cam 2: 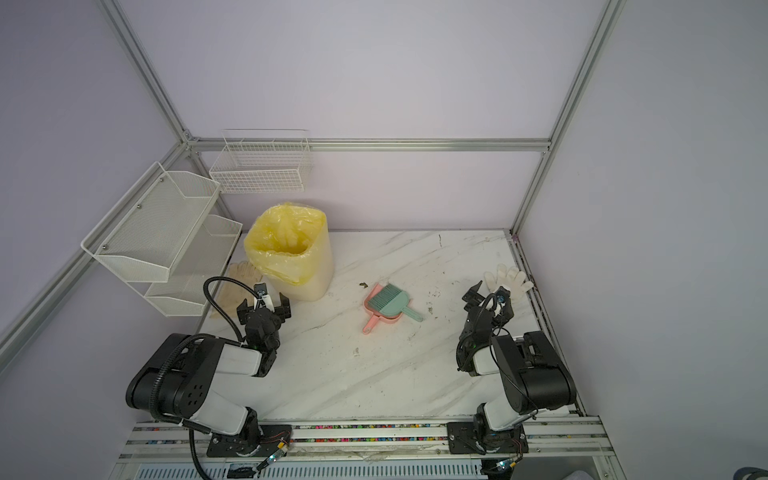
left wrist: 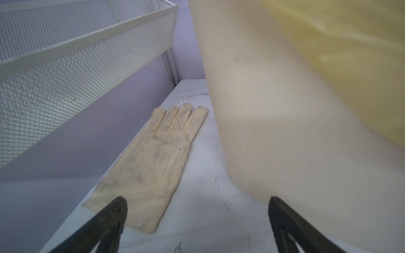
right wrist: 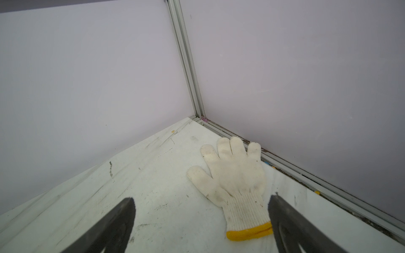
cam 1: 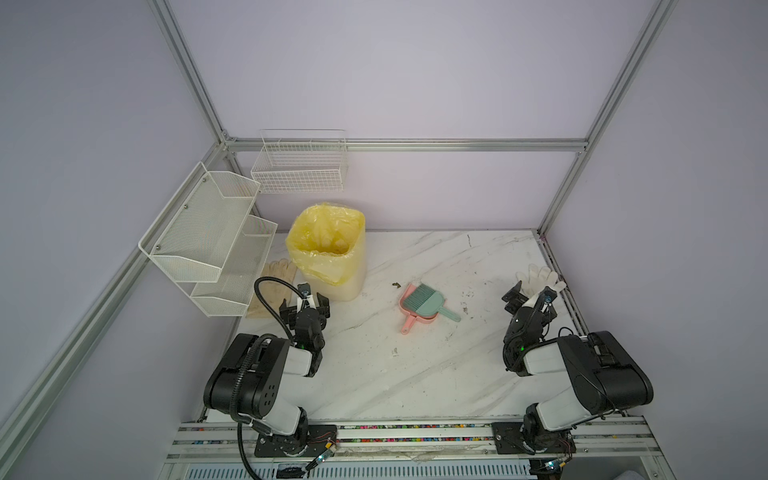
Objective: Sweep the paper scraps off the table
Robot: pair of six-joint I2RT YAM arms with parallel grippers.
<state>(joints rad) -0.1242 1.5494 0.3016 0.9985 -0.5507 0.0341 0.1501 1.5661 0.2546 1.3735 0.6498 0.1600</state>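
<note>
No paper scraps show anywhere on the table [cam 1: 395, 374]. In both top views a teal hand brush [cam 1: 428, 301] lies in a pink dustpan [cam 1: 409, 313] mid-table, and a small dark crumb [cam 1: 395, 285] sits just behind them. My left gripper [cam 1: 304, 306] is open beside the bin, with one tip over the beige glove and the other in front of the bin in the left wrist view. My right gripper [cam 1: 531, 296] is open over the cuff of a white knit glove [right wrist: 234, 175], touching nothing.
A cream bin lined with a yellow bag [cam 1: 332, 249] stands at the back left. A beige glove [left wrist: 153, 164] lies flat between it and the wall. Mesh shelves [cam 1: 208, 241] and a wire basket [cam 1: 299, 166] hang on the left and back walls.
</note>
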